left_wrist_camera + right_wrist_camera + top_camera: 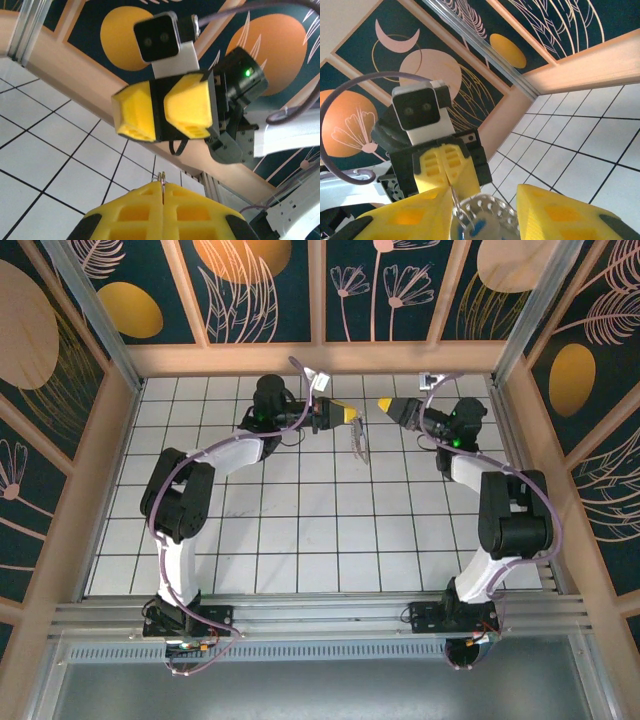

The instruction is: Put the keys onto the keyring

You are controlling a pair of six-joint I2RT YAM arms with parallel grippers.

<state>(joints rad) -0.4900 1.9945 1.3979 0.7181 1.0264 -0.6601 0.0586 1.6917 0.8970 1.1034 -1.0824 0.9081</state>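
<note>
My left gripper (350, 415) is shut on the thin metal ring (162, 179) of the keyring, which pokes up between its yellow fingertips (145, 197). From that ring a small dotted greyish piece (360, 442) hangs above the far middle tiles. In the right wrist view the ring (456, 207) runs down to a rounded grey band with pale dots (492, 207). A blue patch (479, 229) sits inside the band, apparently the key's head. My right gripper (482, 200) stands open just to the right of this bundle, facing the left gripper (447, 170) tip to tip.
The white tiled floor (330, 530) lies below both raised grippers. A wooden back rail (320, 358) runs close behind them, and the side walls and a metal post (525, 330) close in at the right. Purple cables loop off both wrists.
</note>
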